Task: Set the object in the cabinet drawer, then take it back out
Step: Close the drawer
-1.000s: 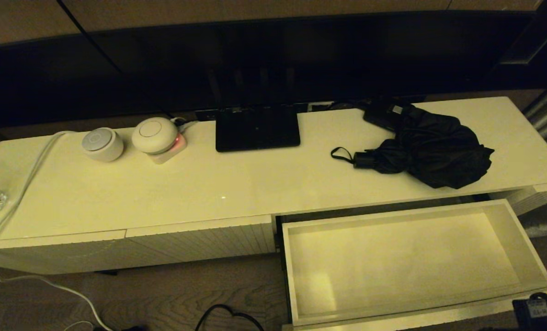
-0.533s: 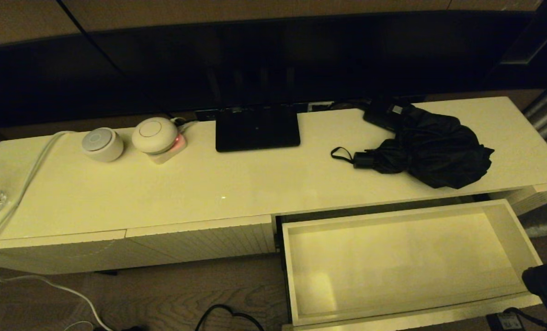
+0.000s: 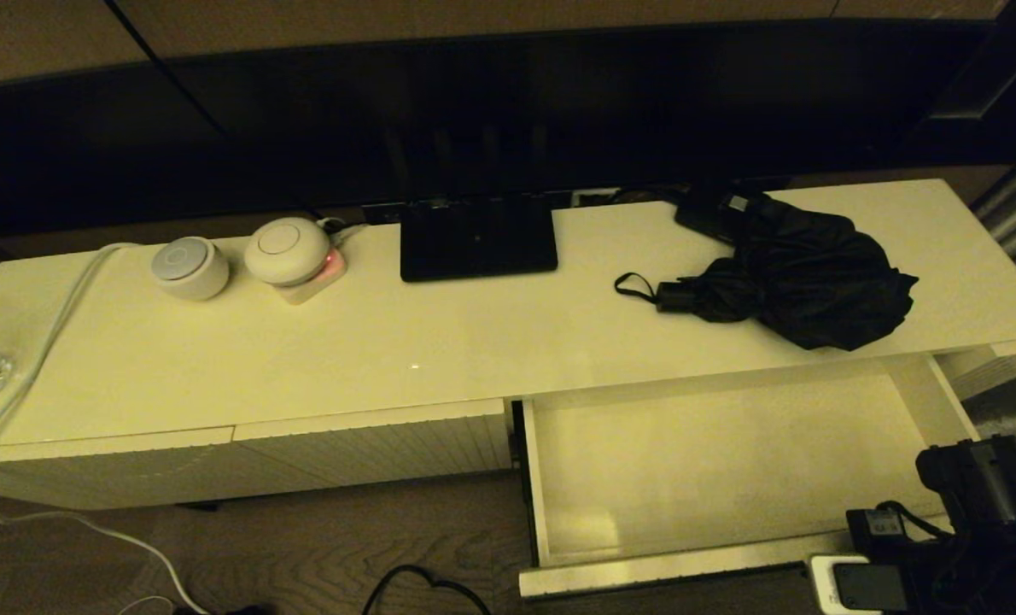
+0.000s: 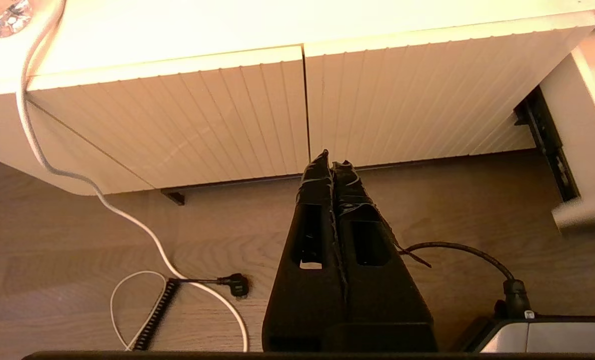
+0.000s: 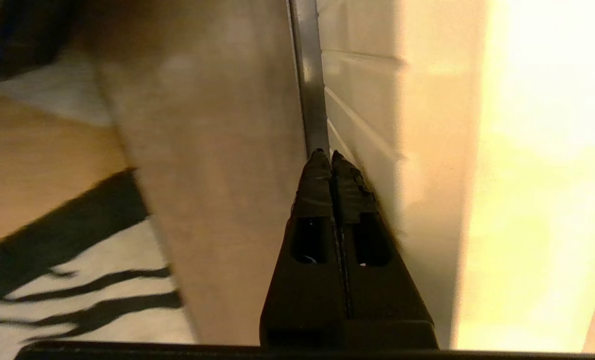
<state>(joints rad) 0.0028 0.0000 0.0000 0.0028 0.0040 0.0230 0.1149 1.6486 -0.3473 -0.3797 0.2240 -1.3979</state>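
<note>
The right hand [image 5: 331,152] is sitting nearest, at the front right corner of the one open cabinet drawer [image 3: 551,521], its fingers pressed together against the drawer's edge with nothing between them. The left hand [image 4: 331,162] is hanging low over the floor before two ribbed cream panels [image 4: 187,120], fingers likewise pressed together and holding nothing. Farther back, one black umbrella [image 3: 802,278] is lying on the worktop [image 3: 440,333], just behind the drawer, with its handle pointing left. Two white round devices [image 3: 286,248] are sitting at the worktop's far left, with one black stand [image 3: 478,243] between them and the umbrella.
</note>
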